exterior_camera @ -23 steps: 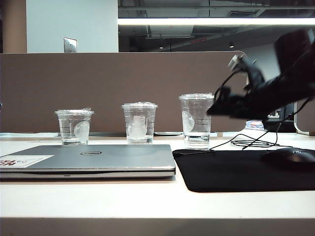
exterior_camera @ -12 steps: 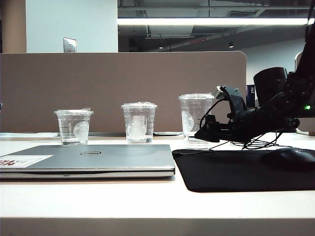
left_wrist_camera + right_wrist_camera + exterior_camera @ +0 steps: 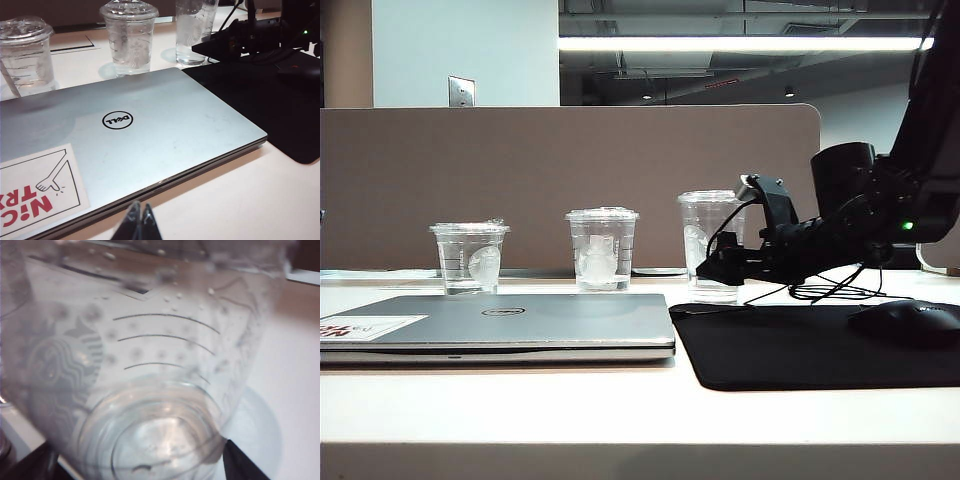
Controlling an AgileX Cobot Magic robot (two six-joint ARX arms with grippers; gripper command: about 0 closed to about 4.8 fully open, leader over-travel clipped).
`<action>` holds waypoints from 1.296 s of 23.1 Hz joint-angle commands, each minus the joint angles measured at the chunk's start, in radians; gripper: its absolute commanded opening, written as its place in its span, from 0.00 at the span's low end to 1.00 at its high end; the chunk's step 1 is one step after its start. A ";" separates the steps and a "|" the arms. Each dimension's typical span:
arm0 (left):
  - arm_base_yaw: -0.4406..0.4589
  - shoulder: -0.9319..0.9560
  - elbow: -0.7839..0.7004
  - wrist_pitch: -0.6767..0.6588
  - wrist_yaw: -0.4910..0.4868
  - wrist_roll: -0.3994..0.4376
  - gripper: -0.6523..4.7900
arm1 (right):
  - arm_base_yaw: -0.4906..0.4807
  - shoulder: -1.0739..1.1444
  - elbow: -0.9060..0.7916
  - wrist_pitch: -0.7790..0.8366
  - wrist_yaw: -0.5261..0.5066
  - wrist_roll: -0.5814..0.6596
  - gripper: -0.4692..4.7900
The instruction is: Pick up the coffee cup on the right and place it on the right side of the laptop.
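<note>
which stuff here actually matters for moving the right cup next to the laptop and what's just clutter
Job: coffee cup, laptop, right gripper open around the cup's lower part.
Lying about: two shorter cups, mouse pad, mouse, left gripper shut near the laptop.

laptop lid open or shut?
Shut: the Dell laptop lies flat on the table, lid down, logo and corner sticker facing up.

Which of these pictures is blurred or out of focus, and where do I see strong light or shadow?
Right wrist view: the coffee cup fills the frame, soft and out of focus. Exterior view: a bright ceiling strip light; the right gripper is a dark silhouette. Left wrist view: sharp, with a soft sheen on the laptop.
</note>
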 commanded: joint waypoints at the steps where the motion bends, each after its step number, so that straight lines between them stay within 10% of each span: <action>1: 0.001 0.000 0.003 -0.003 0.002 0.004 0.11 | 0.004 0.018 0.032 0.013 -0.008 0.001 1.00; 30: 0.001 0.000 0.003 -0.002 0.002 0.004 0.11 | 0.024 0.060 0.098 -0.003 0.037 0.005 0.92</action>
